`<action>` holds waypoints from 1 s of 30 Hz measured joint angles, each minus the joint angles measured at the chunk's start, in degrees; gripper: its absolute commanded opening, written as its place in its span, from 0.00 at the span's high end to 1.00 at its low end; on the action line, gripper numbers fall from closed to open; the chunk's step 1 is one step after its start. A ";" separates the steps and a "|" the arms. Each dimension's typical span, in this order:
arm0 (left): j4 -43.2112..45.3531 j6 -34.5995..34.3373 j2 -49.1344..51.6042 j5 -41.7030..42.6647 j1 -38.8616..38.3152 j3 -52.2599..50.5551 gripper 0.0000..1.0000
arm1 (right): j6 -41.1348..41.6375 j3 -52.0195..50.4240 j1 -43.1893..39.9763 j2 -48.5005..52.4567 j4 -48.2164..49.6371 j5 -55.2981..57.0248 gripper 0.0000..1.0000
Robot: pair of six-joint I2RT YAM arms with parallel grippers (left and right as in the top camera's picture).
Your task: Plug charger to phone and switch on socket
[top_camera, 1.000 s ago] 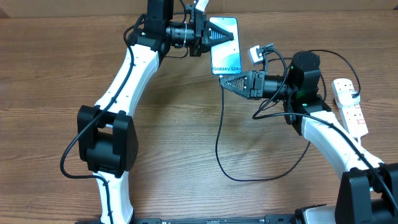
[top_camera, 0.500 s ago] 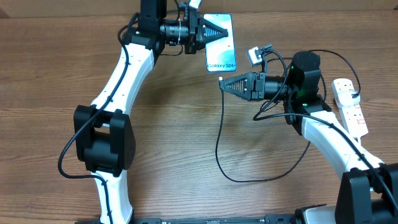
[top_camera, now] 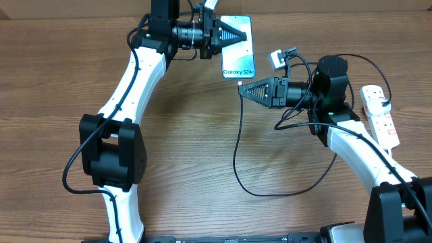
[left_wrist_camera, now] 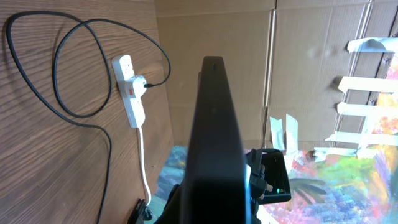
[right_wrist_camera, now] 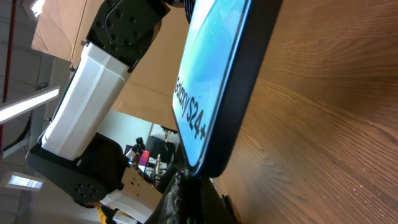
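So over that last 1 s my left pincer [top_camera: 240,37], clamped on the phone [top_camera: 240,65], shifted it up and left then steadied, leaving its Galaxy end just beside my right pincer [top_camera: 244,88], pinched shut on the charger [top_camera: 237,156] near its tip, looking about ready to plug.

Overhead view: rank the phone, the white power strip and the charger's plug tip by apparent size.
1. phone: widest; held in the left tool, perhaps nearer the camera, so its lead is unsure.
2. power strip: similar length, narrower.
3. plug tip: tiny, pinched in the right tool.
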 measured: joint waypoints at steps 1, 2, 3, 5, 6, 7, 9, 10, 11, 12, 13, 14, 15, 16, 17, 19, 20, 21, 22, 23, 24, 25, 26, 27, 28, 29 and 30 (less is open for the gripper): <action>-0.02 0.00 0.00 0.00 0.00 0.00 0.96 | 0.00 -0.02 0.00 0.00 0.09 0.00 0.96; -0.02 0.00 0.00 0.00 0.00 0.00 0.96 | 0.02 -0.02 0.00 0.00 0.13 0.02 0.96; -0.02 0.00 0.00 0.02 0.00 0.00 0.96 | 0.00 -0.02 0.00 0.00 0.13 0.00 0.96; 0.00 0.00 0.00 0.13 0.00 0.00 0.96 | 0.02 0.00 0.02 0.00 0.13 -0.02 0.96; 0.00 0.00 0.00 0.22 -0.04 0.00 0.96 | 0.00 -0.02 0.00 0.00 0.15 0.00 0.96; -0.02 0.00 0.00 0.22 -0.13 0.00 0.96 | 0.00 0.00 0.00 0.00 0.15 0.00 0.96; -0.02 0.02 0.00 0.22 -0.28 0.00 0.96 | 0.00 -0.02 0.00 0.00 0.22 0.00 0.96; 0.00 0.02 0.00 0.24 -0.44 0.00 0.96 | 0.00 -0.02 0.00 0.00 0.22 0.02 0.96; 0.00 0.02 0.00 0.22 -0.55 0.00 0.96 | -0.02 0.00 0.00 0.00 0.20 0.00 0.96; -0.02 0.02 0.00 0.24 -0.66 0.00 0.96 | 0.02 0.00 0.02 0.00 0.17 0.00 0.96; -0.02 0.02 0.00 0.24 -0.79 0.00 0.96 | 0.00 -0.02 0.02 0.00 0.22 0.00 0.96; 0.00 0.04 0.00 0.24 -0.98 0.00 0.96 | -0.02 0.00 0.00 0.00 0.20 0.00 0.96; 0.00 0.04 0.00 0.24 -1.03 0.00 0.96 | 0.00 0.00 0.00 0.00 0.17 0.00 0.96; 0.00 0.07 0.00 0.28 -1.03 0.00 0.96 | 0.00 0.00 0.00 0.00 0.20 0.00 0.96; -0.02 0.15 0.00 0.31 -1.03 0.00 0.96 | 0.02 -0.02 0.00 0.00 0.20 -0.02 0.96; -0.02 0.31 0.00 0.42 -1.03 0.00 0.96 | 0.02 -0.02 0.00 0.00 0.17 -0.07 0.96; -0.02 0.44 0.00 0.42 -1.03 0.00 0.96 | 0.02 -0.02 0.00 0.00 0.17 -0.09 0.96; -0.02 0.46 0.00 0.44 -1.03 0.00 0.96 | 0.02 0.00 0.00 0.00 0.17 -0.17 0.96; -0.02 0.48 0.00 0.44 -1.01 0.00 0.96 | 0.02 -0.02 0.02 0.00 0.22 -0.26 0.96; -0.02 0.57 0.00 0.44 -1.01 0.00 0.96 | 0.02 0.00 0.02 0.00 0.26 -0.39 0.96; 0.00 0.68 0.00 0.42 -1.01 0.00 0.96 | 0.00 0.00 0.00 0.00 0.39 -0.57 0.96; 0.00 0.85 0.00 0.42 -1.01 0.00 0.96 | 0.02 0.00 0.02 0.00 0.48 -0.72 0.96; 0.00 1.20 0.00 0.42 -1.01 0.00 0.96 | 0.02 -0.02 0.02 0.00 0.52 -0.74 0.96; 0.00 1.42 0.00 0.42 -1.01 0.00 0.96 | 0.02 -0.02 0.02 0.00 0.55 -0.76 0.96; -0.02 1.57 0.00 0.42 -0.98 0.00 0.96 | 0.02 -0.02 0.02 0.00 0.52 -0.83 0.96; -0.02 1.73 0.00 0.42 -0.96 0.00 0.96 | 0.04 -0.02 0.00 0.00 0.52 -0.83 0.96; -0.02 1.75 0.00 0.42 -0.96 0.00 0.96 | 0.02 -0.02 0.02 0.00 0.55 -0.83 0.96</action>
